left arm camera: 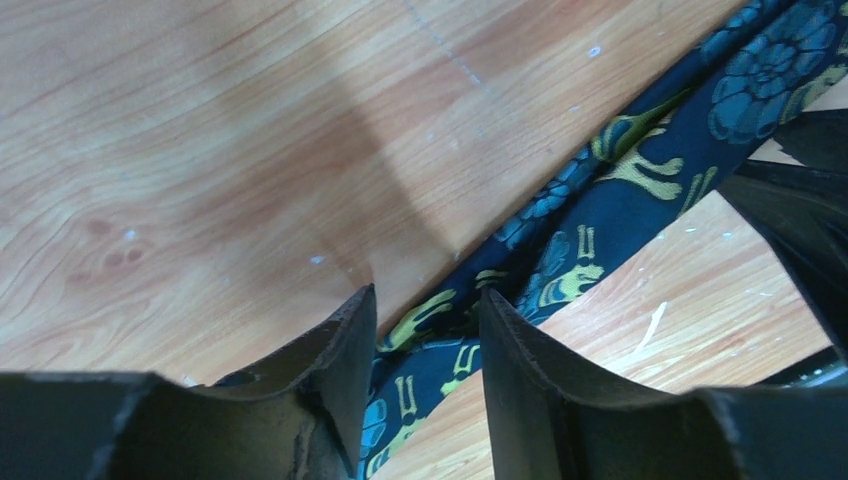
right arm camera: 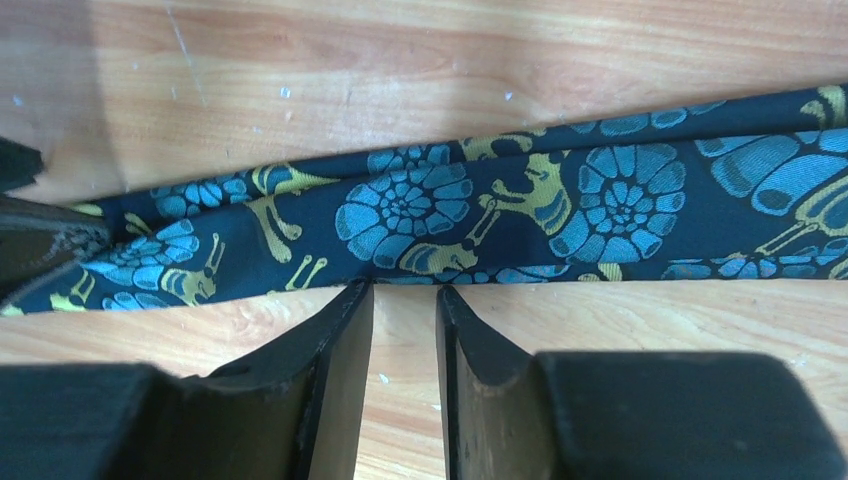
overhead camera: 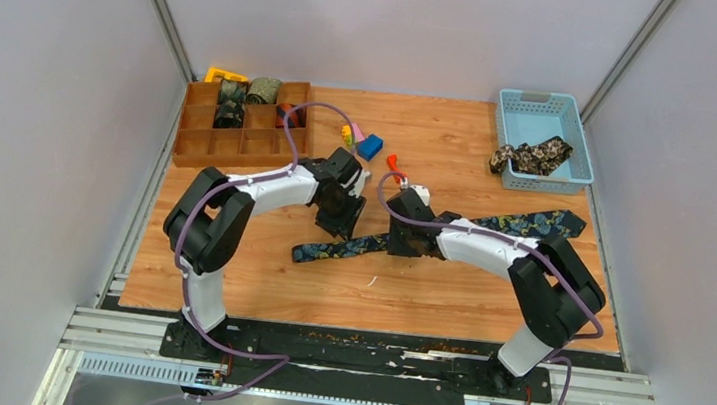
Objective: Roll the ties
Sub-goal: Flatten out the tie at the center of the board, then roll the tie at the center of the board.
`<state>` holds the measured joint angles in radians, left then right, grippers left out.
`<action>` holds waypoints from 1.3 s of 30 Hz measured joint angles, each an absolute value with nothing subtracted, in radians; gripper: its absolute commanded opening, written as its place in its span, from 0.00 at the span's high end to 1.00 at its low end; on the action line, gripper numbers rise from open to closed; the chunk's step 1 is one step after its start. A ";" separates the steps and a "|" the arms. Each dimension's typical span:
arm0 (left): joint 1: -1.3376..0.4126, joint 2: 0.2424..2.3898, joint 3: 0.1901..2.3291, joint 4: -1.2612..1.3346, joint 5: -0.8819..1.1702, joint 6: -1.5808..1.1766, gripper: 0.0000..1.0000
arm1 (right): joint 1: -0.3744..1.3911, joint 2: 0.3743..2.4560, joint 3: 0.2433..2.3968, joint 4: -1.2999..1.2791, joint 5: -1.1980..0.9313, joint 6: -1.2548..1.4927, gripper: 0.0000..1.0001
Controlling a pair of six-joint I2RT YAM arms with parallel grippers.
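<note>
The left gripper (left arm camera: pixel 428 305) stands over the narrow stretch of the navy snail-patterned tie (left arm camera: pixel 640 170), one finger on each side of the cloth. Its wrist view shows the fabric bunched in the gap at the lower middle of the frame. The fingers are opening and merely straddle it.

The right gripper (right arm camera: pixel 405 290) has its fingers a narrow slit apart, with bare wood showing between them and nothing pinched. Their tips sit at the near edge of the tie, which crosses that frame from left to right as a flat band.

Only the top view gives the layout. The tie slants across the middle of the wooden table (overhead camera: pixel 225 289), narrow tip at lower centre-left and broad end towards the right, with both grippers close together on it near the centre. That view alone also shows:
- the wooden divided tray (overhead camera: pixel 200 141) at upper left, with rolled ties (overhead camera: pixel 264 90) in its upper compartments
- the light blue basket (overhead camera: pixel 547 184) at upper right, with a black-tan floral tie (overhead camera: pixel 530 156) in it
- small coloured blocks (overhead camera: pixel 370 146) between the tray and the grippers

Only the wrist views show the teal shells and gold snails, which from above read as speckle.
</note>
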<state>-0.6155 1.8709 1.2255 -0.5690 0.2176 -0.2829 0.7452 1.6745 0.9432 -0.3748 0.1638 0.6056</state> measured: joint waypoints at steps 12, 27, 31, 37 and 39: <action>-0.606 1.514 1.095 -0.578 -0.025 -0.340 0.01 | 0.778 1.392 0.733 -0.224 0.130 0.495 0.68; -0.448 1.010 0.596 -0.415 -0.034 -0.644 0.28 | 0.778 1.227 0.606 -0.084 0.159 0.408 0.70; -0.437 0.929 0.500 -0.387 -0.018 -0.759 0.41 | 0.778 1.227 0.606 -0.073 0.160 0.400 0.70; -0.405 0.888 0.427 -0.351 -0.020 -0.857 0.50 | 0.778 1.227 0.605 -0.062 0.160 0.393 0.70; -0.391 0.889 0.411 -0.340 -0.020 -0.878 0.53 | 0.778 1.227 0.604 -0.061 0.159 0.391 0.70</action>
